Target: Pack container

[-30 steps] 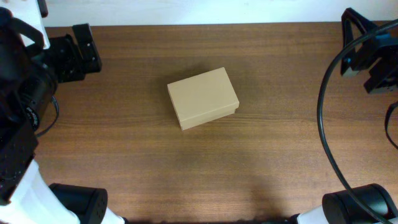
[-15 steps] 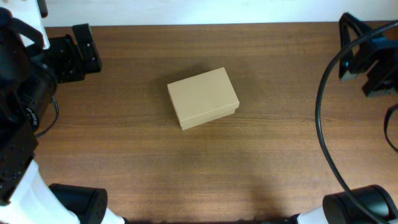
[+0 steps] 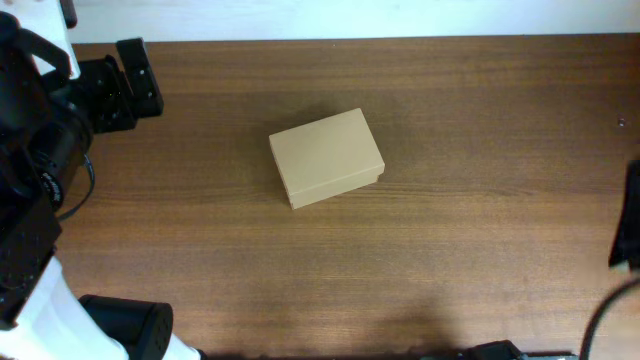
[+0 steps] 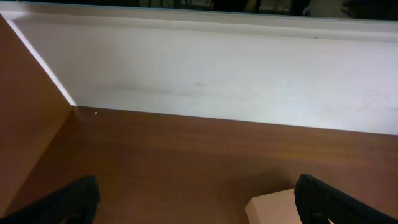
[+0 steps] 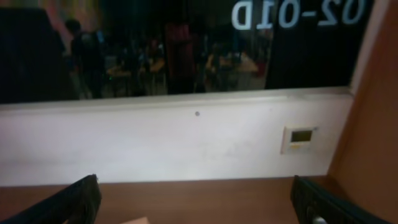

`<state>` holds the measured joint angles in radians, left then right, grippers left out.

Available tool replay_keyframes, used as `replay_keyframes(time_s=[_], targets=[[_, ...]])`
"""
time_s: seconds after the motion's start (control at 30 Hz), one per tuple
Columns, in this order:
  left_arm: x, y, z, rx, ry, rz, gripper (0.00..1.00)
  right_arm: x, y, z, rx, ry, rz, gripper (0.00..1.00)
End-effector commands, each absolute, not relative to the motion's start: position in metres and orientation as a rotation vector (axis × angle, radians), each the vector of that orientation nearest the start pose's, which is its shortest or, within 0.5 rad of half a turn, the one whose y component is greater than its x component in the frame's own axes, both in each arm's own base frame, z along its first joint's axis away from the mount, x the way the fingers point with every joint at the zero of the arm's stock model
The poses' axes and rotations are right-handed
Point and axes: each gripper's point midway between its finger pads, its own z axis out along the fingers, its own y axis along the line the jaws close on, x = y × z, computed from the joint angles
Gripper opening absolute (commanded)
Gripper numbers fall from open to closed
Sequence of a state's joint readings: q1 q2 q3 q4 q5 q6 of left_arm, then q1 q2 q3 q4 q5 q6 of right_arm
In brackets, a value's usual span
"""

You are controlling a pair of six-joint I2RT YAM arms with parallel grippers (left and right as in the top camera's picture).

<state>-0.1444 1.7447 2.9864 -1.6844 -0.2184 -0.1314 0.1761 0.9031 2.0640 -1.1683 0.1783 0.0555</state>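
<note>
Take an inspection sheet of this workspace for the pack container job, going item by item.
Surface: brown wood-grain table, no marks seen.
Job's things: tan cardboard container near the table's middle, lid shut, neither arm touching it.
Clutter: nothing seen.
End effectors: left end effector open and empty, at the far left of the table; right end effector open and empty, seen only in its wrist view.
Cables: black cable curving at the near right edge; second cable beside the left arm.
Surroundings: white wall behind the table; dark window; small wall panel.
</note>
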Motion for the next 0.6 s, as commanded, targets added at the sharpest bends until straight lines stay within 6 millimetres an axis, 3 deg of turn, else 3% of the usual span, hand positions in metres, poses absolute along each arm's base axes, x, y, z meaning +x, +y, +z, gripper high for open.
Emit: replay_keyframes(time_s=[0.0, 0.13, 0.4, 0.57], targets=[[0.31, -0.004, 0.52, -0.135, 2.002, 0.062, 1.0, 0.156, -0.012, 0.526, 0.079, 1.63, -0.008, 0.99], [0.31, -0.004, 0.52, -0.135, 2.002, 0.062, 1.0, 0.16, -0.011, 0.479, 0.079, 1.635, -0.009, 0.99], [0.31, -0.004, 0.52, -0.135, 2.002, 0.062, 1.0, 0.179, -0.022, 0.344, 0.128, 1.853, -0.102, 0.99], [0.31, -0.004, 0.52, -0.135, 2.002, 0.062, 1.0, 0.184, -0.025, 0.28, 0.139, 1.943, -0.128, 0.99]])
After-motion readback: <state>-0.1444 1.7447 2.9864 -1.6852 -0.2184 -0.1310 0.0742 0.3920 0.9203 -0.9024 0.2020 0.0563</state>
